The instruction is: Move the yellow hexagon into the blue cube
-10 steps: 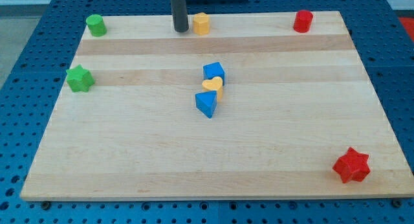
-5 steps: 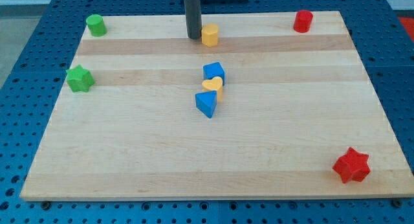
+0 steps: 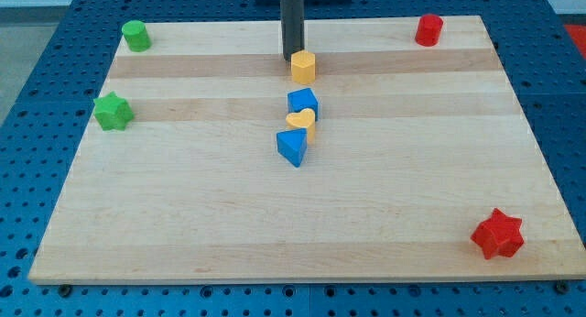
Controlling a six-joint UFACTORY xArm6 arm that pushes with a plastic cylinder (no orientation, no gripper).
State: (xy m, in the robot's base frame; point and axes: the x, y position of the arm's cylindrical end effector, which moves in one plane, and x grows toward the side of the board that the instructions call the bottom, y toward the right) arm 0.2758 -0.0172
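The yellow hexagon (image 3: pixel 303 67) sits on the wooden board near the view's top, just above the blue cube (image 3: pixel 302 103), with a small gap between them. My tip (image 3: pixel 291 57) touches the hexagon's upper left side. Below the cube a yellow heart (image 3: pixel 302 124) touches it, and a blue triangular block (image 3: pixel 291 147) lies against the heart's lower left.
A green cylinder (image 3: pixel 135 35) is at the top left corner and a green star (image 3: pixel 113 111) at the left edge. A red cylinder (image 3: pixel 428 29) is at the top right and a red star (image 3: pixel 497 233) at the bottom right.
My tip has moved right and down the view, pushing the yellow hexagon down and to the right, closer to the blue cube. The other blocks have not moved.
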